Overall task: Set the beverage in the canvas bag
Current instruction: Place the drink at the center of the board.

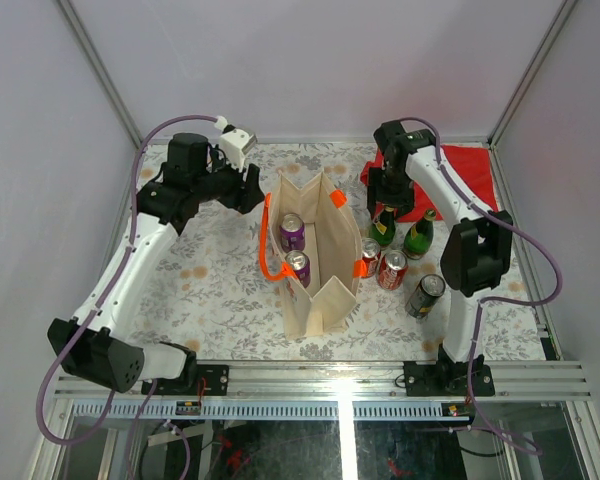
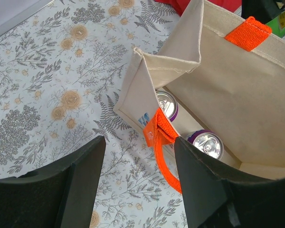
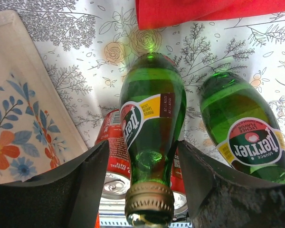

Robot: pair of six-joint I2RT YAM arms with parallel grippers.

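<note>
**Left arm** (image 1: 130, 268) and **right arm** (image 1: 448, 185): glossy white tubular links joined by bulky matte-black joint housings (image 1: 477, 255). A lilac sheathed cable (image 1: 42, 400) loops outside each arm. A small white boxy camera module (image 1: 238, 143) sits at the left wrist. Broad black wedge-shaped fingers (image 3: 71, 190), surface seemingly rough-textured; black base brackets (image 1: 205, 378) with fasteners too small to resolve.

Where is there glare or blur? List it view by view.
Right wrist: the near bottle cap is blurred, with highlights on the green bottle. Left wrist: even light, canvas bag sharp. Top external: a bright streak below the front rail.
</note>
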